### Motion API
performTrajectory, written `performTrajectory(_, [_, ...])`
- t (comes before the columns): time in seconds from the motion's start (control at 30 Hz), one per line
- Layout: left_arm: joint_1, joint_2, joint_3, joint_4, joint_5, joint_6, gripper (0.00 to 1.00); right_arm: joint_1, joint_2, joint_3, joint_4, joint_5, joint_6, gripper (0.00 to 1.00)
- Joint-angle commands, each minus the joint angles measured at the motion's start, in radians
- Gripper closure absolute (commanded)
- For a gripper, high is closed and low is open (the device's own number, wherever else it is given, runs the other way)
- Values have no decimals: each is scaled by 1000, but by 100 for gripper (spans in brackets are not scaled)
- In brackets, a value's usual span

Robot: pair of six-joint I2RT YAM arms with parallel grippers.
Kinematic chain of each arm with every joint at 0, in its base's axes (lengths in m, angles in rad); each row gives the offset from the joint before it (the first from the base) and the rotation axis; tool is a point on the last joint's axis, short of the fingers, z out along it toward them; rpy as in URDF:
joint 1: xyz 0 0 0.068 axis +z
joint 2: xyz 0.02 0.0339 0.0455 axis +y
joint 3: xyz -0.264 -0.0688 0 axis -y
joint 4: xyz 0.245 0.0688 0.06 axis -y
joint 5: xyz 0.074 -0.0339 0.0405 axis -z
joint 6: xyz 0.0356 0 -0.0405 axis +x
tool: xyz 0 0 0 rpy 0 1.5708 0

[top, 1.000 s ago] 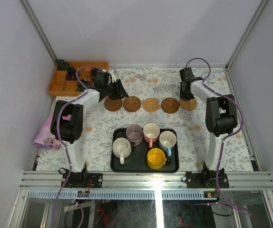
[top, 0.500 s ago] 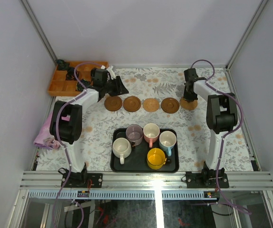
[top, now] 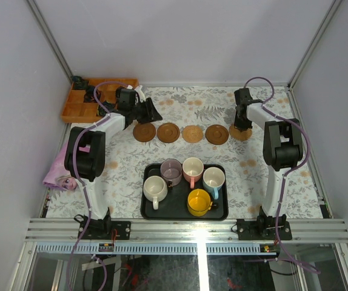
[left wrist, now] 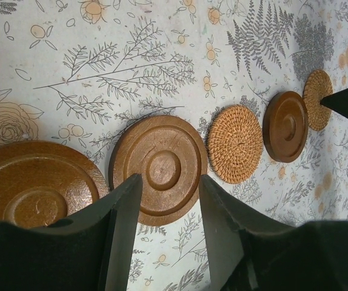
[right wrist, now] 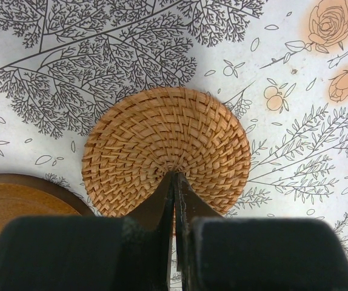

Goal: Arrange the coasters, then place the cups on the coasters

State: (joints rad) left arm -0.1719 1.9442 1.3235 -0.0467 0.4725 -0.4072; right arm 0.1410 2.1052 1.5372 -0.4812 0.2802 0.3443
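Five coasters lie in a row across the table: brown wood [top: 143, 132], brown wood [top: 168, 132], woven tan [top: 192, 134], brown wood [top: 217, 134] and woven tan [top: 240, 133]. My left gripper [left wrist: 169, 182] hangs open well above the table near the first two coasters, holding nothing. My right gripper [right wrist: 175, 179] is shut, its tips at the centre of the rightmost woven coaster [right wrist: 168, 148]. The cups stand in the black tray [top: 184, 216]: cream [top: 155, 188], mauve [top: 171, 171], pink [top: 193, 170], light blue [top: 213, 179] and yellow [top: 199, 202].
An orange compartment box [top: 77, 110] with small black parts sits at the back left corner. A pink cloth [top: 57, 176] hangs over the table's left edge. Grey walls close in the table on three sides.
The right wrist has shifted a little to the right over the rightmost coaster. The left gripper has barely drifted. Coasters and cups stay where they were.
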Motion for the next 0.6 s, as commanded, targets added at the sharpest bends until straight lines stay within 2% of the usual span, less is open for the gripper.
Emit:
performTrajectory(0.0, [13,-5,15,28,15,2,57,0,-28,-20,-32,46,17,100])
performTrajectory(0.57, [28,-3,13,13,17,-4,56,0,-53,-78,-37,60,36,100])
